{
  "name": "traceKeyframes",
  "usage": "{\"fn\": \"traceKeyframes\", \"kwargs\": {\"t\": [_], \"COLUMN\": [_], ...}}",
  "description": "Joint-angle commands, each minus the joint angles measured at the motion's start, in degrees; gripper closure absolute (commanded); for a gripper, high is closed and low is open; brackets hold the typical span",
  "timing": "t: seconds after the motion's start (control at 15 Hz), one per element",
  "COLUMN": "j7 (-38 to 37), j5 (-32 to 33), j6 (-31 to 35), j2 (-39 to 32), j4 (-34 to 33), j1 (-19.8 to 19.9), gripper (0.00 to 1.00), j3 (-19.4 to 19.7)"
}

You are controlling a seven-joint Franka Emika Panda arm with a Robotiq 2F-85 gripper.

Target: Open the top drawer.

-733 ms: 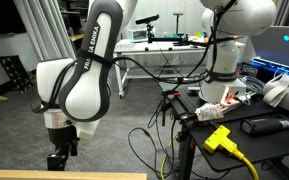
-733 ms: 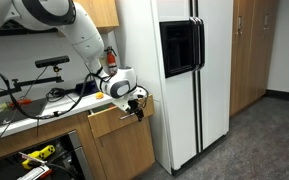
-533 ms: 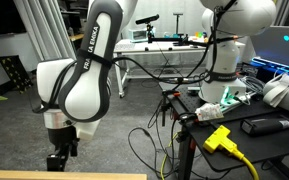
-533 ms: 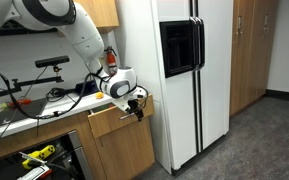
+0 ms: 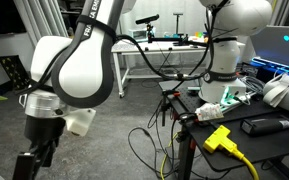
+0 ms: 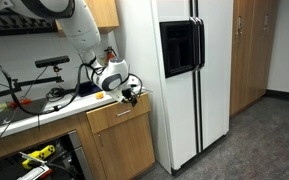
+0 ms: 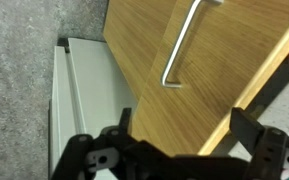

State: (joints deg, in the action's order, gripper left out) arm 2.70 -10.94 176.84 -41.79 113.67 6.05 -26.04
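The top drawer [image 6: 119, 117] shows its light tan wooden front under the countertop, next to the refrigerator. A strip of its inside is visible. In the wrist view the wooden front [image 7: 194, 80] fills part of the picture, with a metal bar handle [image 7: 179, 45] on it. My gripper [image 6: 130, 93] hangs just above the drawer's middle, apart from the handle. In the wrist view its two dark fingers [image 7: 184, 130] stand wide apart with nothing between them. It also shows in an exterior view [image 5: 29, 160] at the lower left.
A white refrigerator [image 6: 174, 80] stands right beside the drawer. The countertop [image 6: 24, 115] carries cables and tools. Another exterior view shows the base of my own arm, a yellow plug [image 5: 220, 138] and loose cables on the floor.
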Motion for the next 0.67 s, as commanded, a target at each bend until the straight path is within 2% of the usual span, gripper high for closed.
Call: {"fn": "traceKeyframes", "kwargs": {"t": [0.0,0.07,0.27,0.6], "j7": [3.16,3.32,3.98,4.57], "j5": [0.74,0.91,1.53,2.82], "j6": [0.90,0.63,-0.37,-0.52], "j2": [1.31,1.47,0.98,1.24], "j4": [2.94,3.15,2.89,2.38], "j1": [4.63,4.66,4.69,3.46], "gripper": [0.15,0.26,0.51,0.89], "j3": [-5.24,-5.29,-5.10,-4.51]}}
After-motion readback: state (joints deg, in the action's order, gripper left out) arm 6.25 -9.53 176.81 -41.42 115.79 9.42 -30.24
